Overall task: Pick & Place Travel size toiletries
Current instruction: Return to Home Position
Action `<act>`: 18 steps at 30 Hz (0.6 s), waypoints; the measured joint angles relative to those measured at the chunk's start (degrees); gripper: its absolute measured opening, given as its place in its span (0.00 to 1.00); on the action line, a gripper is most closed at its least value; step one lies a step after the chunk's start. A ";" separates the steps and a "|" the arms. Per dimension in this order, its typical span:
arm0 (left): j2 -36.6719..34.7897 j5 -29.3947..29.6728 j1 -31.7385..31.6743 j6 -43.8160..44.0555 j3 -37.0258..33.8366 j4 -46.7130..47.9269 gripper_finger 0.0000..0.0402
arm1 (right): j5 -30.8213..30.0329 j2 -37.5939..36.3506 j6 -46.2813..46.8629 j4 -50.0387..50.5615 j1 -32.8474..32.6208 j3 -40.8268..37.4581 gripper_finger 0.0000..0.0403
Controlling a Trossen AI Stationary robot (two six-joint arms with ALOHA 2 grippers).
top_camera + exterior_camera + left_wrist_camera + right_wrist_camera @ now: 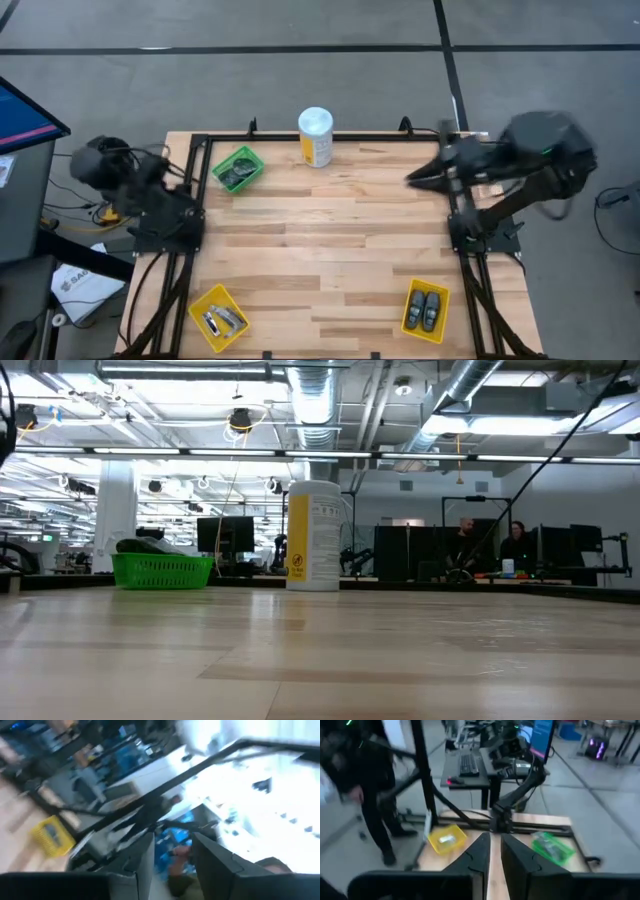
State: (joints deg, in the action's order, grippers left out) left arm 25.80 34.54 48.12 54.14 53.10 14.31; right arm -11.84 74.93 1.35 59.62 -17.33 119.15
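Note:
Dark round discs lie in a green bin (238, 168) near the table's far left; the low view shows that green bin (162, 568) with dark tops above its rim. Small silver tubes (222, 320) lie in a yellow bin at the near left. Two dark oval pods (426, 308) lie in another yellow bin at the near right. My left gripper (172, 865) is mostly shut, held at the table's left edge and touching nothing. My right gripper (412, 179) hovers over the far right, pointing left. In its own view my right gripper (495, 851) is shut and empty.
A tall white-and-yellow canister (316, 137) stands upright at the far edge's middle, as the canister (315, 535) shows in the low view. Bare wood (320, 240) lies between the bins. People (490, 545) stand in the room behind, and a person (370, 785) stands beyond the table's left edge.

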 joint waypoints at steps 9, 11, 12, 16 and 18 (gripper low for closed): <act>-7.28 -13.10 0.00 -29.65 -3.33 -5.61 0.32 | 1.52 -10.77 -1.48 10.43 2.02 5.64 0.09; -9.36 -16.62 0.00 -34.29 -6.04 -8.48 0.32 | 1.36 -15.34 -0.25 8.19 2.63 1.59 0.09; -10.51 -18.80 0.00 -35.76 -7.64 -9.45 0.32 | 1.32 -17.51 0.01 6.03 2.82 -0.95 0.09; -16.03 -21.32 0.00 -37.74 -14.69 -13.64 0.32 | 1.38 -28.40 0.84 -3.60 3.48 -15.01 0.09; -19.04 -21.73 0.00 -37.63 -19.09 -15.64 0.32 | 1.43 -34.76 1.74 -8.47 3.61 -23.76 0.09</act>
State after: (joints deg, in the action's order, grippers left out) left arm 6.76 12.82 48.12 16.51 34.01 -1.32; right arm -10.41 40.18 3.09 51.15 -13.72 95.39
